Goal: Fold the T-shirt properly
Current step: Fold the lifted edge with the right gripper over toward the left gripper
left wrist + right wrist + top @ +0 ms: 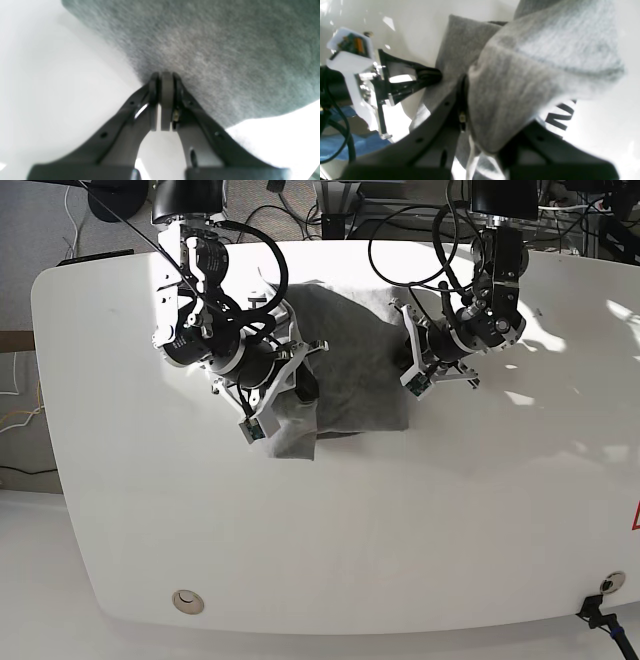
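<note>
Over the white surface [120,480], the T-shirt [350,370] is pinched by the closed left hand [166,82] and gripped by the right hand [470,105], probably so it can be folded.

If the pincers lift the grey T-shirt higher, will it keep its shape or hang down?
Probably it hangs down: the T-shirt already drapes limply over the right pincer. It looks light and thin. The left pincer pinches only an edge, which may slip.

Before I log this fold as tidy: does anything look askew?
Yes. The T-shirt lies rumpled, and its flap by the right hand juts past the lower edge, so the outline is uneven. Both hands grip cloth; left hand.
</note>
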Robot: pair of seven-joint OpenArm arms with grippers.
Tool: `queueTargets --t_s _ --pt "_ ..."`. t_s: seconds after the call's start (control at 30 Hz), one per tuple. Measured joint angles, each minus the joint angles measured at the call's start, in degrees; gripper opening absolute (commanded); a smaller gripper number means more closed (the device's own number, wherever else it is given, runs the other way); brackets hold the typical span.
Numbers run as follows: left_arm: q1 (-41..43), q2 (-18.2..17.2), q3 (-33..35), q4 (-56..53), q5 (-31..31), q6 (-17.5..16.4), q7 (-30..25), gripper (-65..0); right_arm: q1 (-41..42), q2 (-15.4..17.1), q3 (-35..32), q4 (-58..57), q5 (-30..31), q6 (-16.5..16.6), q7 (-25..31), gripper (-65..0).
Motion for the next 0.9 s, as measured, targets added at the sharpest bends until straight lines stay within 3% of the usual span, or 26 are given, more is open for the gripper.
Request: queueTargets --t_s 0.17,0.43,0.7,0.73,0.9 --pt "-0.6 0.2 0.0 -2.9 -1.6 0.0 -2.0 -65.0 0.6 -2.0 -0.5 0.0 -0.2 0.0 0.0 -65.0" --pt "-0.6 0.2 -0.1 -3.4 -2.0 0.0 -2.8 -65.0 0.9 -6.6 -9.3 0.0 -0.2 0.0 0.0 -65.0" --pt "-0.2 0.2 0.0 -0.9 -0.8 0.0 -0.8 -65.0 1.0 -7.0 -11.3 -4.0 -0.2 0.0 0.0 -65.0" --pt "-0.1 0.2 0.0 -0.8 -0.8 0.0 -0.7 -65.0 1.3 -7.0 -11.3 -4.7 -0.2 0.0 0.0 -62.4" --pt "-0.1 0.2 -0.1 -0.4 -0.8 0.0 -0.2 -65.0 3.0 -7.0 -11.5 -6.7 -0.7 -0.3 0.1 -36.5"
